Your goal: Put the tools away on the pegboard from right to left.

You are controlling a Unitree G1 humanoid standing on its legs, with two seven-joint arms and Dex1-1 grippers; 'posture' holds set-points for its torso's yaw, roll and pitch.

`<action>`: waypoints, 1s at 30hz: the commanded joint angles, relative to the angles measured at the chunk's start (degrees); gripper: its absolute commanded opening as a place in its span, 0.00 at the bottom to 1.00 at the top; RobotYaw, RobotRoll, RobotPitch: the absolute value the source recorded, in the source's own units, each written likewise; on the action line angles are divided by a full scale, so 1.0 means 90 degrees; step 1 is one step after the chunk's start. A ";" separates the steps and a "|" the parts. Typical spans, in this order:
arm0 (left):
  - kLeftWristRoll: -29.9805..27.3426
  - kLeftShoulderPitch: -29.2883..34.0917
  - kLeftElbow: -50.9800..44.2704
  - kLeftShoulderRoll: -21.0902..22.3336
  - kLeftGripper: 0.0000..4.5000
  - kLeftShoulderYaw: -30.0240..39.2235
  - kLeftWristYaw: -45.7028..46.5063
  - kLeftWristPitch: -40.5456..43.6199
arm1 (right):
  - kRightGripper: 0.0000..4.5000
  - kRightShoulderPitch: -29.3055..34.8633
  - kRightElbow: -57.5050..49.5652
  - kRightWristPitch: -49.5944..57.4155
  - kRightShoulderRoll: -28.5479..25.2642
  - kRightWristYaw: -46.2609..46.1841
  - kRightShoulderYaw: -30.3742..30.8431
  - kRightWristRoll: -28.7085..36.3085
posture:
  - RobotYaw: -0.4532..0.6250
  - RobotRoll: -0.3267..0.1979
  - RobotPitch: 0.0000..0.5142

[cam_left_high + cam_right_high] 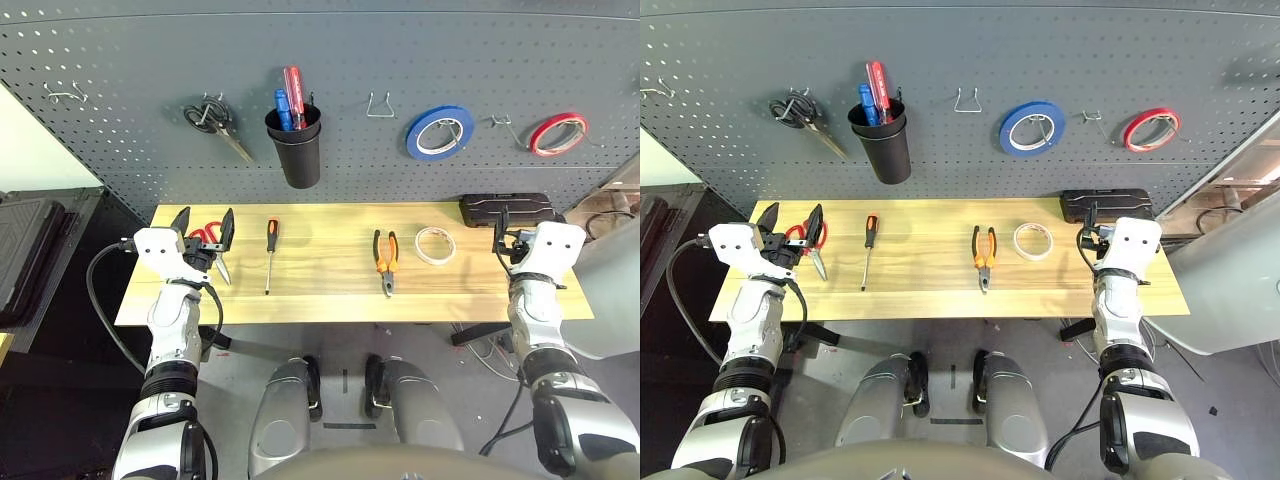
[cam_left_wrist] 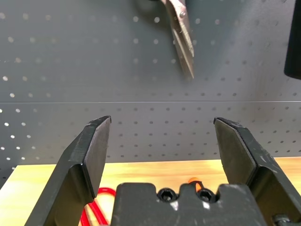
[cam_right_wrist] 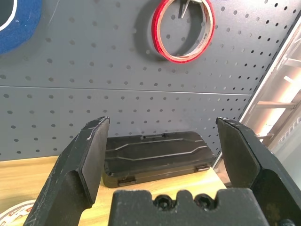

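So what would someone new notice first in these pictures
Four tools lie in a row on the wooden table: red scissors at the left, a screwdriver, pliers, and a white tape roll. Behind it the pegboard carries blue tape and red tape at the right.

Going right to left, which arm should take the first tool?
Right. The white tape roll is the rightmost tool on the table, and the open right gripper hovers well above the table, to the right of it. The left gripper, also open, sits over the red-handled scissors at the far end.
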 commanded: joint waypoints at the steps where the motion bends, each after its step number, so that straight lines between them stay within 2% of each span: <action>1: 0.0038 0.0115 0.0070 -0.0025 0.99 -0.0010 -0.0028 -0.0060 | 1.00 0.0041 -0.0059 -0.0004 -0.0005 -0.0006 -0.0001 -0.0041 | 0.48 0.62 0.25; 9: 0.0052 0.0433 -0.0306 -0.0161 0.99 -0.0114 0.0011 0.0066 | 1.00 0.0135 -0.0308 0.0128 -0.0013 0.0104 -0.0007 -0.0017 | 0.48 0.62 0.35; 25: 0.0039 0.0933 -0.1348 -0.0103 0.99 -0.0303 -0.0073 0.0742 | 1.00 0.0398 -0.0834 0.1119 -0.0213 0.0536 -0.0024 0.0060 | 0.47 0.62 0.48; 30: 0.0115 0.1228 -0.1801 0.0047 0.99 -0.0681 -0.0541 0.0967 | 1.00 0.0416 -0.0929 0.1762 -0.0368 0.0931 0.0004 0.0148 | 0.47 0.62 0.51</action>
